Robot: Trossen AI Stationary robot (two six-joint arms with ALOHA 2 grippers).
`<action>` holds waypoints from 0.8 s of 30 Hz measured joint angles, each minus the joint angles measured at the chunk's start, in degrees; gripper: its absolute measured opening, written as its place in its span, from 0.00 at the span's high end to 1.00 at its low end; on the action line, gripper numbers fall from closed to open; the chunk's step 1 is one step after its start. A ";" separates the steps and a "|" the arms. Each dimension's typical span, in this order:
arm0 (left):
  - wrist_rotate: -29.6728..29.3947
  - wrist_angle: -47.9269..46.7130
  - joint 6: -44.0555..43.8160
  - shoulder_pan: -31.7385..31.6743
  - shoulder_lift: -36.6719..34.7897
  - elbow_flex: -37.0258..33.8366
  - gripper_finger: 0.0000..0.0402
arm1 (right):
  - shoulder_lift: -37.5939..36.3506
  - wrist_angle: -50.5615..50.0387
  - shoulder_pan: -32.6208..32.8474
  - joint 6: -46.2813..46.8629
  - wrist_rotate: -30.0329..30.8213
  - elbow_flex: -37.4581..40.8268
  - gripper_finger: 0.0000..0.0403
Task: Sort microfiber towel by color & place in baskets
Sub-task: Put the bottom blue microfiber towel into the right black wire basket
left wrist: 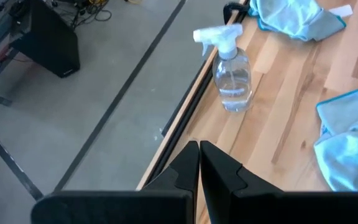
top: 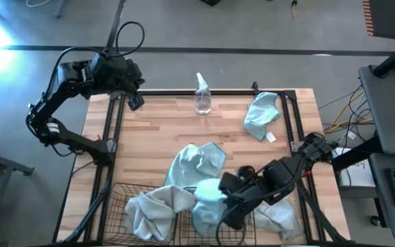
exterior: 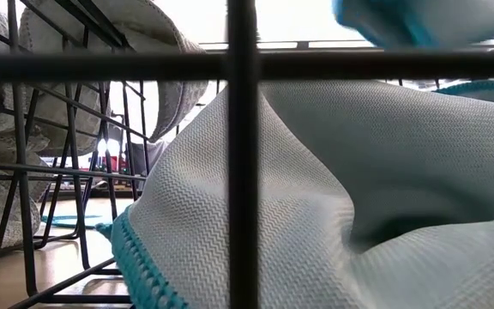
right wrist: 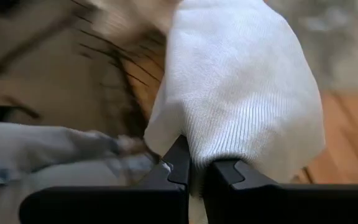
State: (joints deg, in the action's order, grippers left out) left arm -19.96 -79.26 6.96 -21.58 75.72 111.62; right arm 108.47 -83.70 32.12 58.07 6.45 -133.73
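The table (top: 156, 130) has bare wood across its middle and far-left part. Black frame rails run down both sides and along the far edge.

Two baskets sit at the near edge, around 6 o'clock. The left basket (top: 118, 206) holds a grey-white towel (top: 153, 213). The right basket (top: 249, 230) holds light blue cloth (top: 204, 219) at its left side, and another pale towel lies on the table just right of it.

A large blue towel (top: 196, 163) lies at the table's centre, its near edge reaching the baskets. A smaller blue towel (top: 260, 114) lies at 1 o'clock, near the right rail. A spray bottle (top: 202, 96) stands upright at 12 o'clock by the far rail.

The right gripper (top: 219, 195) hangs over the right basket, at about 5 o'clock. Its fingers (right wrist: 179, 163) are clamped on a pale towel (right wrist: 241, 93), which bunches just beyond the fingertips above the wire.

The left gripper (top: 136, 101) waits at 10 o'clock, over the far-left corner, fingers (left wrist: 188, 168) pressed together with nothing between them.
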 joint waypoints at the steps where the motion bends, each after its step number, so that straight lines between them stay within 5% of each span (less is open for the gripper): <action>1: 0.02 -0.52 0.00 0.00 -0.02 -0.01 1.00 | 0.07 -2.83 0.00 1.64 -0.49 0.07 0.97; 15: 0.02 -1.64 0.00 0.00 -1.50 -0.01 1.00 | 0.43 0.15 0.00 7.02 -15.06 7.36 0.97; 24: 0.02 -1.62 -0.26 0.00 -1.97 0.01 1.00 | 0.52 6.53 -0.15 1.62 -15.64 10.07 0.89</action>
State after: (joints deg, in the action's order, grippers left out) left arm -19.94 -80.88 6.70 -21.58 73.76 111.63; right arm 108.99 -77.17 31.97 59.68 -9.19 -123.66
